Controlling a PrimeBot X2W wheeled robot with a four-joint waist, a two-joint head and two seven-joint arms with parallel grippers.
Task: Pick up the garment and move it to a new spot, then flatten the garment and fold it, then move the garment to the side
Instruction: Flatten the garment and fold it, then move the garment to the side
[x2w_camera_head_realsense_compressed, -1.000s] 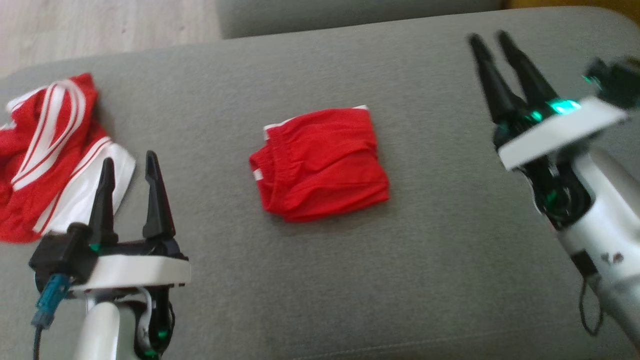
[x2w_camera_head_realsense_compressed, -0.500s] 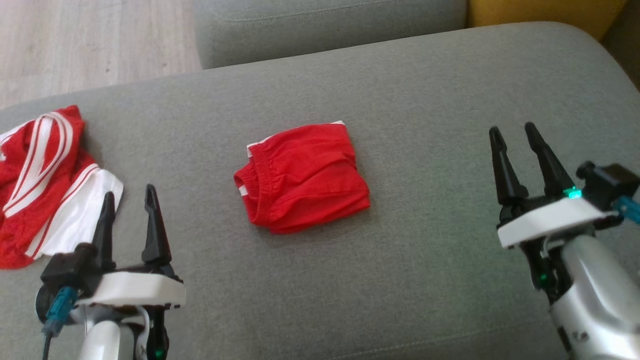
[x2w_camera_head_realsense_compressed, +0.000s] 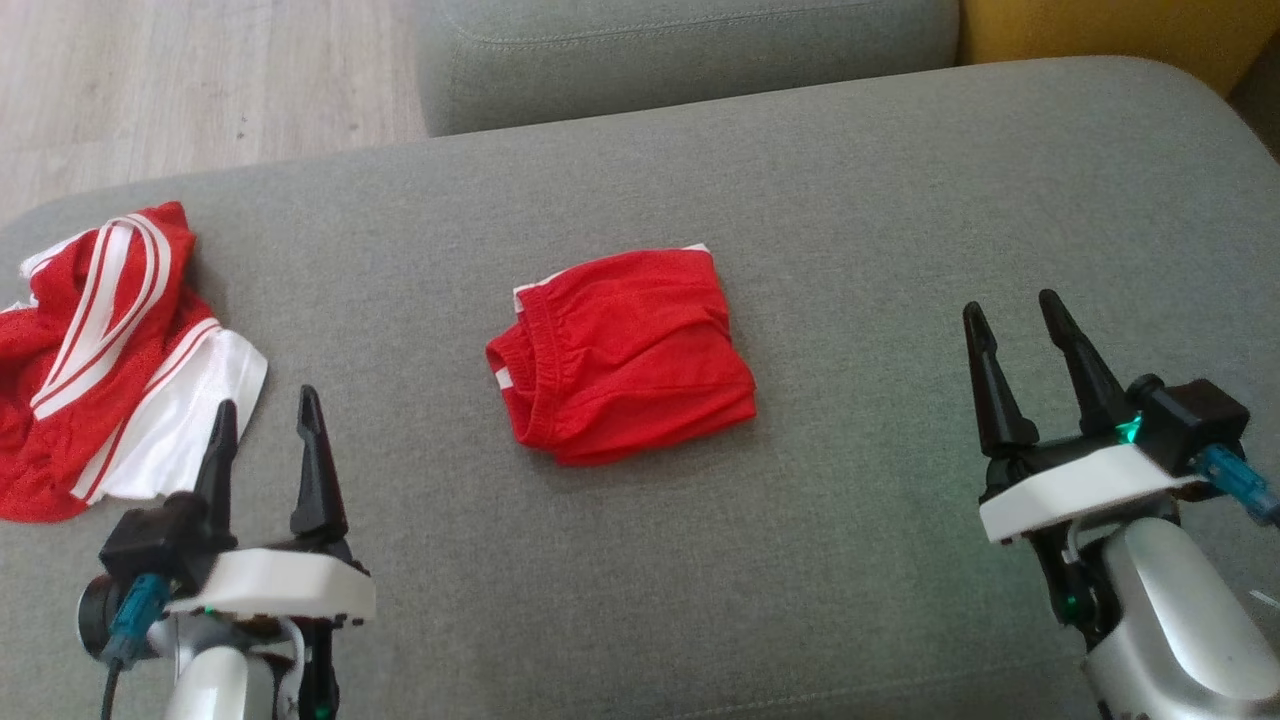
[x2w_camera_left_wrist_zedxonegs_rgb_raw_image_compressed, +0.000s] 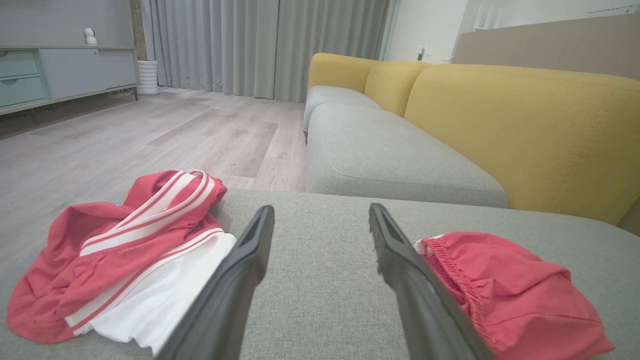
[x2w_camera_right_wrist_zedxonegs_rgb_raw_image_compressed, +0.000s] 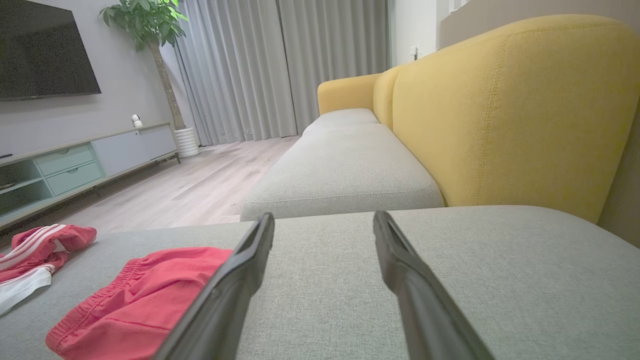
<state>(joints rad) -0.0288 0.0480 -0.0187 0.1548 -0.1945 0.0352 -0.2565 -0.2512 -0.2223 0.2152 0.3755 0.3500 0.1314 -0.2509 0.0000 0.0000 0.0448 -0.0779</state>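
Left gripper (x2w_camera_head_realsense_compressed: 267, 405) jaws spread, empty; right gripper (x2w_camera_head_realsense_compressed: 1008, 305) same. Folded red fabric shorts (x2w_camera_head_realsense_compressed: 622, 355) between them, touching neither; crumpled red-and-white striped garment (x2w_camera_head_realsense_compressed: 100, 350) just left of left jaws.

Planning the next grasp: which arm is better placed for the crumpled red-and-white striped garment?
Left, likely. The open left gripper sits right beside the crumpled red-and-white striped garment; the open right gripper is across the grey cushion, beyond the folded red shorts.
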